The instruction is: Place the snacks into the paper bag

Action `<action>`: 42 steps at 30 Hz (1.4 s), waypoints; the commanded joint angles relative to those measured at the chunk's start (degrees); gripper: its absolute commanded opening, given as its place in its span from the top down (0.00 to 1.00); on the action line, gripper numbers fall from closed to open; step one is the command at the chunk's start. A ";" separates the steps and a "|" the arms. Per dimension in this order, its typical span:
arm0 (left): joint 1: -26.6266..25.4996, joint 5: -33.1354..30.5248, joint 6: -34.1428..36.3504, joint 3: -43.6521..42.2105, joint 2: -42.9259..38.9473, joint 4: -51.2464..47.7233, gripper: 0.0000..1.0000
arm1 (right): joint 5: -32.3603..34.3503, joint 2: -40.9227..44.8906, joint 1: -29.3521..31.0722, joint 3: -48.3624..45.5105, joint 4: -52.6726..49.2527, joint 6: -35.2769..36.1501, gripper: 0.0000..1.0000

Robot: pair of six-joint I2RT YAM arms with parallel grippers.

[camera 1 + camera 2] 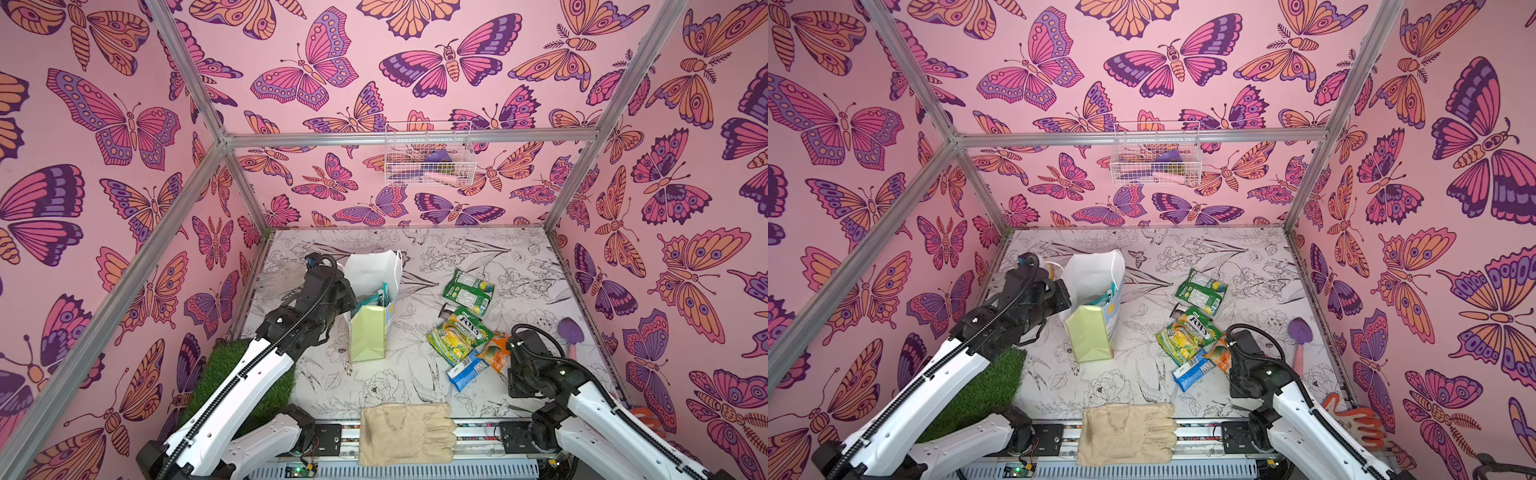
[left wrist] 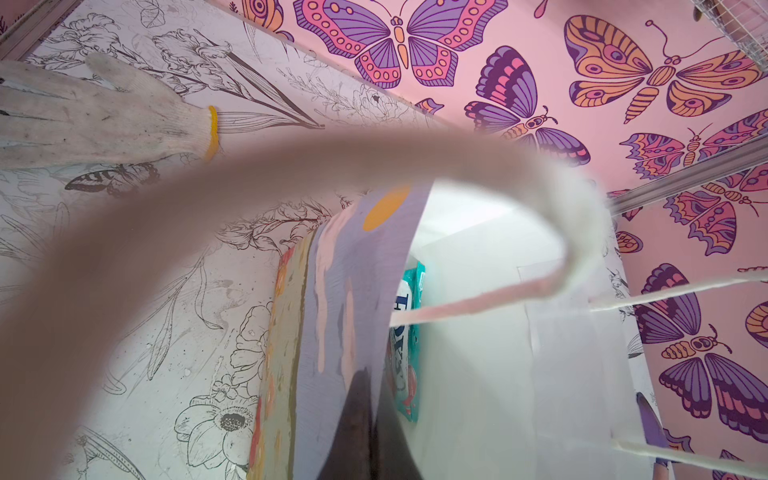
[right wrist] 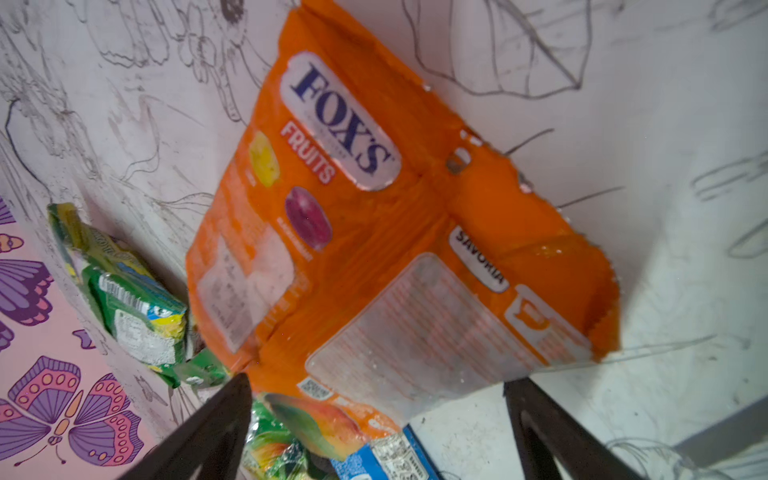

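Note:
The paper bag (image 1: 368, 332) stands upright left of centre, and a teal packet (image 1: 376, 297) shows in its mouth. My left gripper (image 2: 372, 374) is shut on the bag's printed wall near the rim, with the teal packet (image 2: 411, 291) just inside. The other snacks lie to the right: a green packet (image 1: 467, 291), a dark brown bar (image 1: 446, 309), a yellow-green Fox's packet (image 1: 457, 336), an orange Fox's packet (image 1: 496, 351) and a small blue packet (image 1: 467, 370). My right gripper (image 3: 378, 384) is open, its fingers on either side of the near end of the orange packet (image 3: 374, 208), not touching it.
A beige glove (image 1: 405, 434) lies at the front edge and a white knit glove (image 1: 282, 278) behind the left arm. A grass mat (image 1: 232, 382) sits front left. A purple trowel (image 1: 571, 332) and an orange-and-white glove (image 1: 1358, 424) are at the right wall. A wire basket (image 1: 428, 156) hangs on the back wall.

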State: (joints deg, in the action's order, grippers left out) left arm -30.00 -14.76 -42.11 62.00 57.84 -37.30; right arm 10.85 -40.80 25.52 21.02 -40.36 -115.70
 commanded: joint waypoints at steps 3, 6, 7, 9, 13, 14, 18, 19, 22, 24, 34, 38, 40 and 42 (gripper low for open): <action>0.24 -0.62 0.01 -0.30 -0.80 1.11 1.00 | 1.67 -0.13 -0.48 -1.13 0.67 -1.95 0.15; 0.29 -0.53 0.01 -0.30 -0.72 1.15 1.00 | 1.80 -0.55 -0.56 -1.84 1.28 -2.49 0.21; 0.27 -0.53 0.09 -0.30 -0.72 1.10 1.00 | 1.87 -0.68 -0.56 -2.02 1.32 -2.60 0.25; 0.29 -0.62 0.14 -0.30 -0.76 1.09 1.00 | 2.10 -0.86 -0.55 -2.19 1.38 -2.60 0.35; 0.25 -0.70 0.18 -0.30 -0.89 1.09 1.00 | 2.86 -0.52 -0.56 -2.44 1.32 -2.85 0.50; 0.29 -0.70 0.18 -0.29 -0.91 1.11 1.00 | 2.99 -0.46 -0.56 -2.47 1.28 -2.86 0.54; 0.29 -0.70 0.27 -0.23 -0.97 1.09 1.00 | 3.51 0.14 -0.54 -2.04 0.49 -2.78 0.72; 0.29 -0.70 0.23 -0.21 -1.02 1.07 1.00 | 3.87 0.48 -0.56 -1.86 0.09 -2.74 0.78; 0.29 -0.71 0.27 -0.21 -1.06 1.08 1.00 | 4.82 1.63 -0.56 -1.44 -1.12 -2.36 0.96; 0.29 -0.70 0.27 -0.21 -1.07 1.09 1.00 | 5.28 2.26 -0.56 -1.17 -1.75 -2.12 1.00; 0.29 -0.70 0.35 -0.12 -1.24 1.13 1.00 | 8.30 3.63 -0.56 2.77 -5.86 1.98 1.00; 0.32 -0.69 0.23 -0.12 -1.21 1.10 1.00 | 9.14 1.96 -0.51 6.63 -2.72 15.44 0.95; 0.29 -0.62 0.36 -0.12 -1.15 1.09 1.00 | 7.25 -0.11 -0.56 8.74 -2.59 20.29 0.71; 0.29 -0.58 0.36 -0.20 -1.12 1.09 1.00 | 4.31 -1.80 -0.56 10.19 -2.62 23.67 0.49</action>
State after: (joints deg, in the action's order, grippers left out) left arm -30.00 -14.79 -42.11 62.00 57.71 -37.32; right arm 17.04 -40.88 25.26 28.77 -42.57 -100.86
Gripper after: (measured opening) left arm 0.044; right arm 0.448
